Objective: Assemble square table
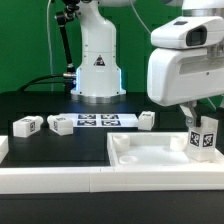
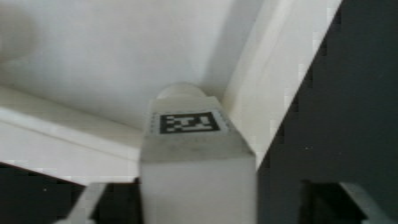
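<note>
The white square tabletop (image 1: 150, 155) lies rim up at the front of the table. In the wrist view its rim corner (image 2: 267, 60) shows. One white block leg (image 1: 205, 138) with a tag stands upright at the tabletop's corner on the exterior view's right, and it shows end-on in the wrist view (image 2: 192, 150). My gripper (image 1: 203, 118) straddles the top of this leg. In the wrist view the gripper (image 2: 214, 205) has its fingers (image 2: 80, 205) spread either side of the leg, with a dark gap on one side. Three more legs (image 1: 27, 125) (image 1: 61, 124) (image 1: 147, 119) lie loose behind the tabletop.
The marker board (image 1: 95, 121) lies flat in front of the robot base (image 1: 97, 60). A long white rail (image 1: 60, 180) runs along the table's front edge. The black tabletop surface shows between the loose legs and the slab.
</note>
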Controlling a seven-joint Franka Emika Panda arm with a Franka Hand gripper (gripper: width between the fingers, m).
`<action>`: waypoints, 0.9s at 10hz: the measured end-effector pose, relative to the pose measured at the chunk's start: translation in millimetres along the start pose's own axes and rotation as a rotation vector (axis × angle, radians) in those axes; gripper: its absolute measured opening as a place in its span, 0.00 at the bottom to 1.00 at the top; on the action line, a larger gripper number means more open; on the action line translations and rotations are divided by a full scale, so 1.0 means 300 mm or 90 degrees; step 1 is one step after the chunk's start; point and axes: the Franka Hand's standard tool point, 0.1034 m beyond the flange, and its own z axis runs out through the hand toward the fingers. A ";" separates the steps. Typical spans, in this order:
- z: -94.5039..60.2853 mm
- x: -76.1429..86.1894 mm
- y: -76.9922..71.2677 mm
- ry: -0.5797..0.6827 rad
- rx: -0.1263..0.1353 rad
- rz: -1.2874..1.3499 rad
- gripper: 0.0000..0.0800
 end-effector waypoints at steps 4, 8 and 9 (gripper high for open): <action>0.000 0.000 0.003 0.000 0.000 0.028 0.36; 0.001 -0.002 0.015 0.031 0.022 0.287 0.37; 0.002 -0.002 0.019 0.042 0.031 0.348 0.37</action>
